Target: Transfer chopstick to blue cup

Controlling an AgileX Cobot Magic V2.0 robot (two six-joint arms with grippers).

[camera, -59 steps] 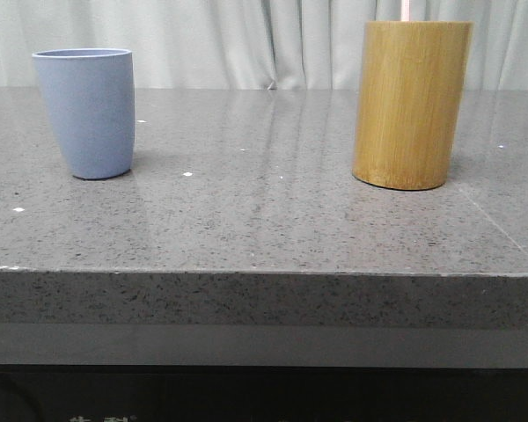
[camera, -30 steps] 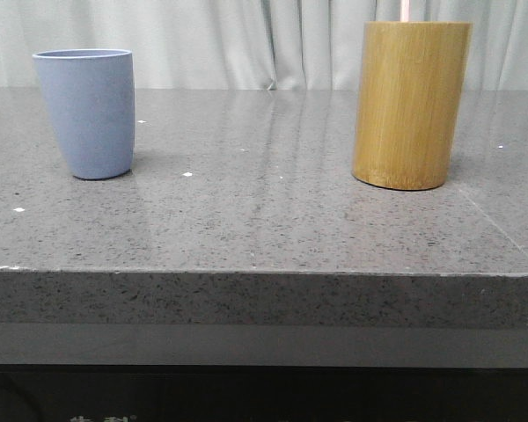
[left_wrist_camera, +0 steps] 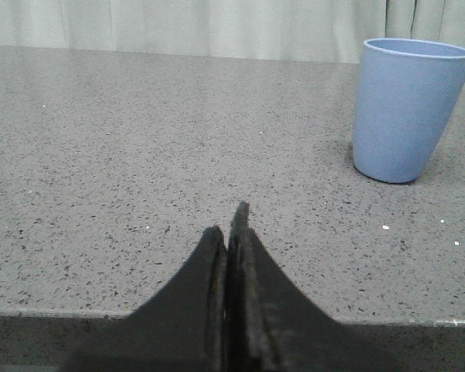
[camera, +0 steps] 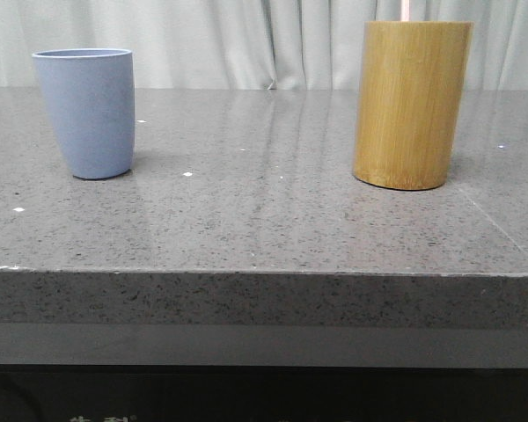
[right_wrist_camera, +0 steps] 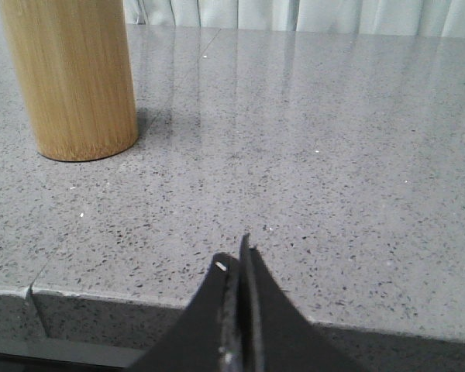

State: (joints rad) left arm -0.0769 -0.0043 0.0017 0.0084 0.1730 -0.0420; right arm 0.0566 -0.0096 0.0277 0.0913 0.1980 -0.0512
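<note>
The blue cup [camera: 86,112] stands upright on the left of the grey stone counter; it also shows in the left wrist view [left_wrist_camera: 408,108]. A chopstick [camera: 406,10] shows as a thin pink sliver rising from the tan bamboo holder [camera: 411,104], cut off by the frame top. The holder also shows in the right wrist view [right_wrist_camera: 68,76]. My left gripper [left_wrist_camera: 229,232] is shut and empty near the counter's front edge, apart from the blue cup. My right gripper [right_wrist_camera: 238,260] is shut and empty at the front edge, apart from the holder. Neither gripper shows in the front view.
The grey speckled counter [camera: 264,220] has a front edge [camera: 264,274] close to both grippers. A seam [camera: 497,230] runs across its right side. Pale curtains [camera: 246,40] hang behind.
</note>
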